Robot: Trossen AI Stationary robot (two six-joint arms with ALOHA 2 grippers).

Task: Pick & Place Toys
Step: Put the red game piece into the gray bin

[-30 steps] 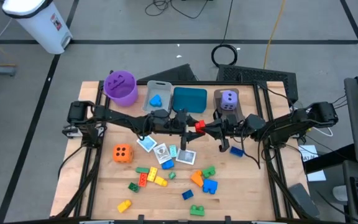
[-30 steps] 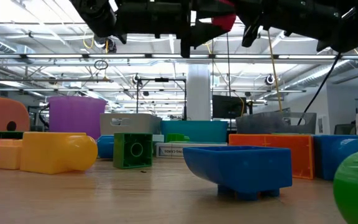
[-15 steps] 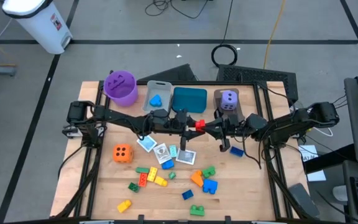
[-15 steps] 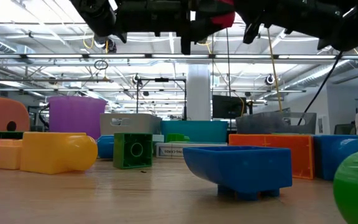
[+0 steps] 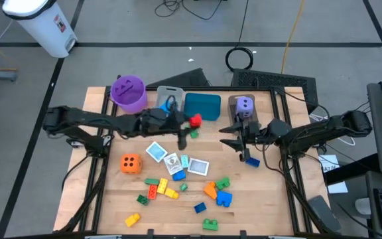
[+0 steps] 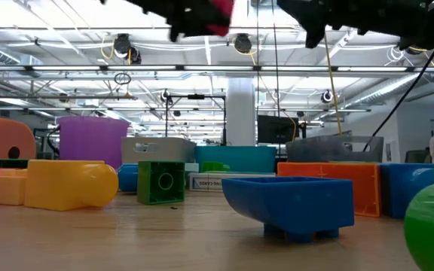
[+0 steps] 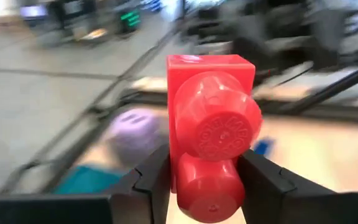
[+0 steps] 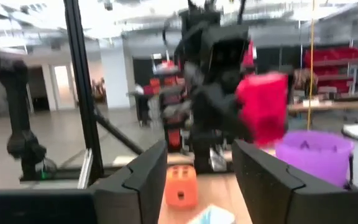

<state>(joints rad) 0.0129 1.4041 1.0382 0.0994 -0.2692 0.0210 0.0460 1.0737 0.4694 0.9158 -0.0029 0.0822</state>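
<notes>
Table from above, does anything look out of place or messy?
Mostly sorting clutter: bricks and cards lie scattered loose on the table. Oddest is the red brick, not on the table but held up in the left tool, near the teal bin.

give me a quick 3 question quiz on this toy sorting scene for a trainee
1. True or false: the left pincer is shut on a red brick.
2. Which die sits in the brown bin? A) orange die B) purple die C) none
3. Fill in: the blue brick by the right pincer lies on the ____.

Key:
1. True; the fingers clamp the brick in the left wrist view.
2. B; the purple die is in it, the orange die is on the table.
3. table; blue brick.
</notes>
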